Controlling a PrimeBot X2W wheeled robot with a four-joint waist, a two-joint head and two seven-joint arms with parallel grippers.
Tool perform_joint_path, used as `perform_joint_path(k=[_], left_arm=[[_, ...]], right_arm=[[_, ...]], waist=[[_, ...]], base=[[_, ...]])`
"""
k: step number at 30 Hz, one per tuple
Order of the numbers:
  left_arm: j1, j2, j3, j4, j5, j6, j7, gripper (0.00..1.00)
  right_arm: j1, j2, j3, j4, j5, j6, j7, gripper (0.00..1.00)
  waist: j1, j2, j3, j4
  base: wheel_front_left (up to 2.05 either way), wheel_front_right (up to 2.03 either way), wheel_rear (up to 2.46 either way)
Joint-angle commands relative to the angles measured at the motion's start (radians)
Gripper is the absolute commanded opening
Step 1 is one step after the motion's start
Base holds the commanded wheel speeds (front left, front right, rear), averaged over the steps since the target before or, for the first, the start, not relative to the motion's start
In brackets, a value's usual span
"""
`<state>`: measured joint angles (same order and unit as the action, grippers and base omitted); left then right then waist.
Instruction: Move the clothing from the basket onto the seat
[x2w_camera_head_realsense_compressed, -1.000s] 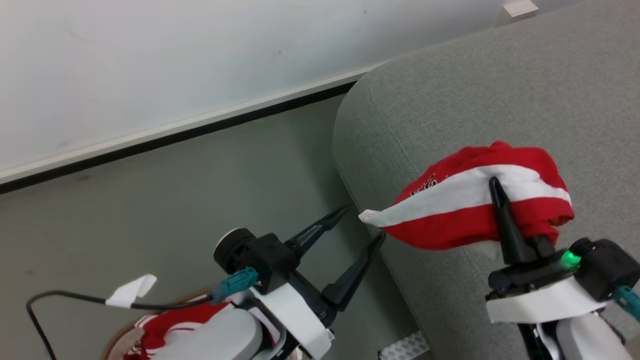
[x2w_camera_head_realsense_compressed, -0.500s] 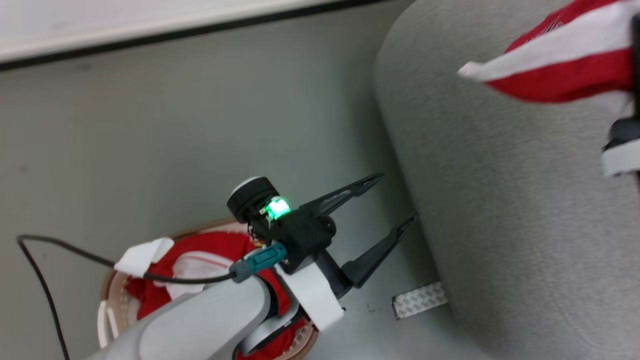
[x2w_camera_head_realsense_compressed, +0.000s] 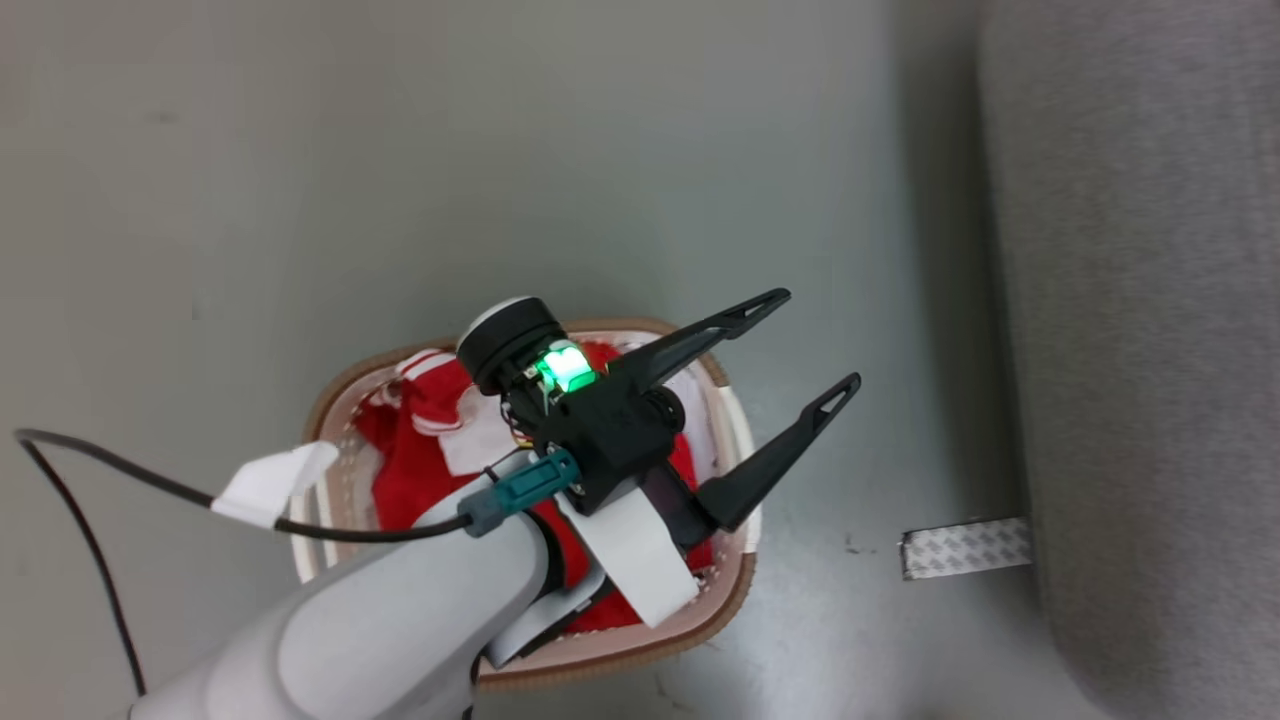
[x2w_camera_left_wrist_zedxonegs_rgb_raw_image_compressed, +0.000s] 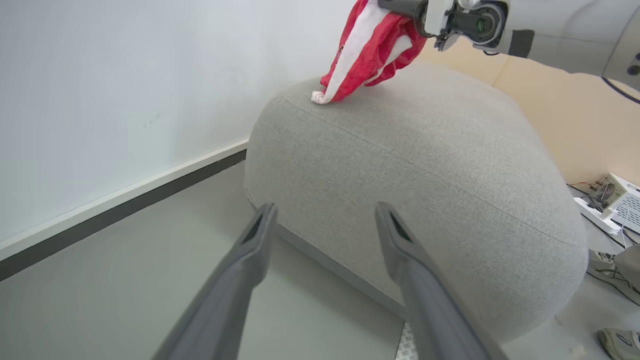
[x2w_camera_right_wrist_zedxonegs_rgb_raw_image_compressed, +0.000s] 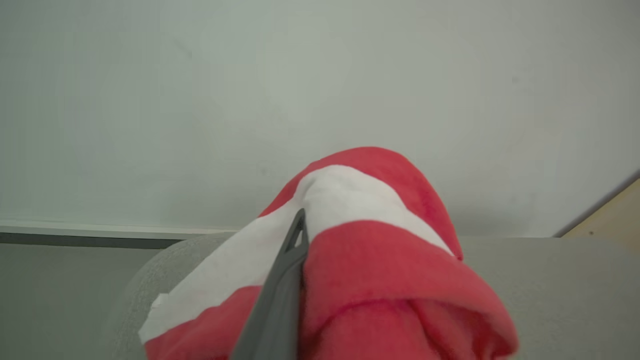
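Note:
The white basket (x2w_camera_head_realsense_compressed: 335, 395) with a brown rim stands on the floor and holds red and white clothing (x2w_camera_head_realsense_compressed: 420, 470). My left gripper (x2w_camera_head_realsense_compressed: 818, 338) hovers over the basket's right side, open and with nothing in it, fingers aimed toward the seat (x2w_camera_head_realsense_compressed: 1150, 300). In the left wrist view, my left gripper (x2w_camera_left_wrist_zedxonegs_rgb_raw_image_compressed: 325, 207) faces the light-grey seat (x2w_camera_left_wrist_zedxonegs_rgb_raw_image_compressed: 425, 165). My right gripper (x2w_camera_left_wrist_zedxonegs_rgb_raw_image_compressed: 405, 7) is shut on a red garment with a white stripe (x2w_camera_left_wrist_zedxonegs_rgb_raw_image_compressed: 367, 55), whose tip touches the seat's top. The garment (x2w_camera_right_wrist_zedxonegs_rgb_raw_image_compressed: 380, 260) drapes over one finger (x2w_camera_right_wrist_zedxonegs_rgb_raw_image_compressed: 280, 295) above the seat (x2w_camera_right_wrist_zedxonegs_rgb_raw_image_compressed: 550, 280).
A strip of patterned tape (x2w_camera_head_realsense_compressed: 965, 547) lies on the floor at the seat's base. A white wall with a dark baseboard (x2w_camera_left_wrist_zedxonegs_rgb_raw_image_compressed: 125, 200) runs behind. A power strip and a small box (x2w_camera_left_wrist_zedxonegs_rgb_raw_image_compressed: 610, 200) and shoes (x2w_camera_left_wrist_zedxonegs_rgb_raw_image_compressed: 607, 262) lie beyond the seat. A black cable (x2w_camera_head_realsense_compressed: 60, 500) trails from my left arm.
The head camera has swung down and left, so the whole basket is now in view and the right gripper with its garment has left the head view. The left gripper stays open.

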<state>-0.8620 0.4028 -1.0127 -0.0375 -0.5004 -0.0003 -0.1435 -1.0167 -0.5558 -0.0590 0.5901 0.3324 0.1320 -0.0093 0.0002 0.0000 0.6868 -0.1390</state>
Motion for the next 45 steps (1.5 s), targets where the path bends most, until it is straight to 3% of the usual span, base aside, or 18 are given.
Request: perform_joint_path(k=[1, 7, 9, 10, 11, 12, 23, 29, 36, 45], left_arm=[[-0.009, 0.003, 0.004, 0.004, 0.003, 0.002, -0.007, 1.0], [-0.01, 0.008, 0.008, 0.013, -0.006, 0.004, -0.017, 1.0], [-0.019, 0.008, 0.012, 0.013, -0.005, 0.007, -0.016, 1.0], [-0.021, 0.008, 0.013, 0.014, -0.004, 0.009, -0.017, 1.0], [-0.019, 0.007, 0.012, 0.015, -0.005, 0.006, -0.018, 1.0], [-0.019, 0.006, 0.01, 0.017, -0.005, 0.006, -0.018, 1.0], [0.029, 0.017, 0.007, 0.052, -0.032, 0.019, -0.037, 1.0], [0.081, 0.031, 0.027, 0.061, -0.066, 0.043, -0.057, 1.0], [0.153, 0.049, 0.076, 0.065, -0.117, 0.085, -0.092, 1.0], [0.246, 0.097, 0.201, 0.039, -0.185, 0.147, -0.115, 1.0]], right_arm=[[-0.013, -0.011, -0.006, 0.022, -0.015, -0.003, 0.009, 0.0], [-0.029, -0.042, -0.004, 0.159, -0.034, -0.003, 0.1, 0.0], [-0.04, -0.033, -0.018, 0.191, -0.031, -0.003, 0.122, 0.39], [-0.043, -0.022, -0.02, 0.203, -0.032, -0.003, 0.129, 0.5], [-0.045, -0.012, -0.017, 0.212, -0.032, -0.003, 0.138, 0.84], [-0.047, -0.008, -0.012, 0.218, -0.032, -0.003, 0.147, 1.0], [0.05, 0.011, 0.173, 0.191, 0.033, -0.003, 0.227, 1.0], [0.141, -0.053, 0.271, 0.089, 0.102, -0.003, 0.265, 1.0], [0.236, -0.111, 0.302, -0.101, 0.159, -0.003, 0.259, 1.0], [0.339, -0.01, 0.289, -0.359, 0.216, -0.003, 0.253, 1.0]], waist=[[-0.0002, 0.0, 0.035, 0.037], [-0.0002, 0.0, 0.039, 0.047], [-0.0002, 0.0, 0.04, 0.042], [-0.0002, 0.0, 0.038, 0.037], [-0.0002, 0.0, 0.034, 0.032], [-0.0002, 0.0, 0.029, 0.027], [-0.0002, 0.0, -0.133, -0.039], [-0.0002, 0.0, -0.244, -0.058], [-0.0002, 0.0, -0.381, -0.038], [-0.0002, 0.0, -0.518, 0.016]], base=[[0.0, 0.0, 0.0], [0.0, 0.0, 0.0], [0.0, 0.0, 0.0], [0.0, 0.0, 0.0], [0.0, 0.0, 0.0], [0.0, 0.0, 0.0], [0.0, 0.0, 0.0], [0.0, 0.0, 0.0], [0.0, 0.0, 0.0], [0.0, 0.0, 0.0]])
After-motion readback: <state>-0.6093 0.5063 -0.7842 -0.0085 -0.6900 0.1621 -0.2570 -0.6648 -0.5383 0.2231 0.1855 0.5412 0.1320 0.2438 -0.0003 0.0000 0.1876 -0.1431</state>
